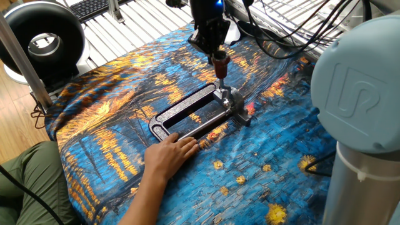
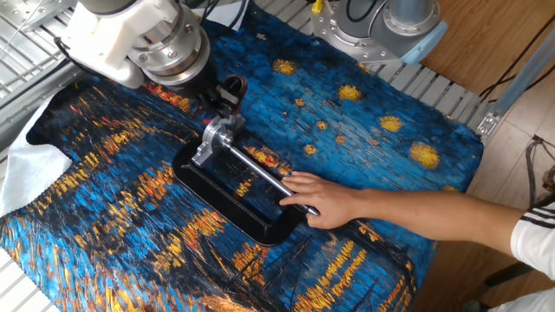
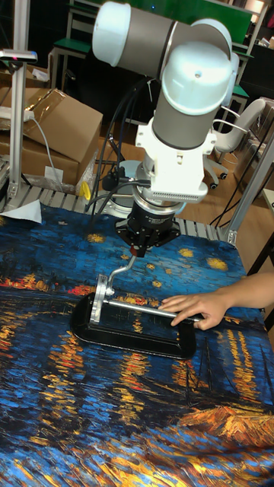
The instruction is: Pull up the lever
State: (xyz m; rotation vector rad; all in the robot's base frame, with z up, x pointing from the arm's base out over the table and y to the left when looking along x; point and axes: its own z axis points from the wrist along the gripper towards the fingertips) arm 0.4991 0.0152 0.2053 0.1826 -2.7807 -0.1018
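I see the gripper near the top centre of one fixed view, its dark fingers closed narrow around the lever, whose dark red rounded knob is pinched between them. Below the knob a thin silver metal arm runs down to a cast silver bracket at the right end of the frame, a black rectangular loop with rounded corners lying flat in the middle of the picture. In the tall fixed view the lever rises at a slant from the bracket at the frame's left end up into the gripper, so it stands raised, well off the frame. A smooth steel rod runs along the frame's length in the other fixed view, from the bracket toward the lower right. A bare hand comes in from the lower left of one fixed view and presses its fingertips on the frame's near end; in the other fixed view the hand reaches in from the right and rests over the rod's far end. Everything sits on a cloth printed in brushy blue and orange swirls with yellow dabs, slightly wrinkled. The arm's glossy pale grey joint fills the right edge of one fixed view.
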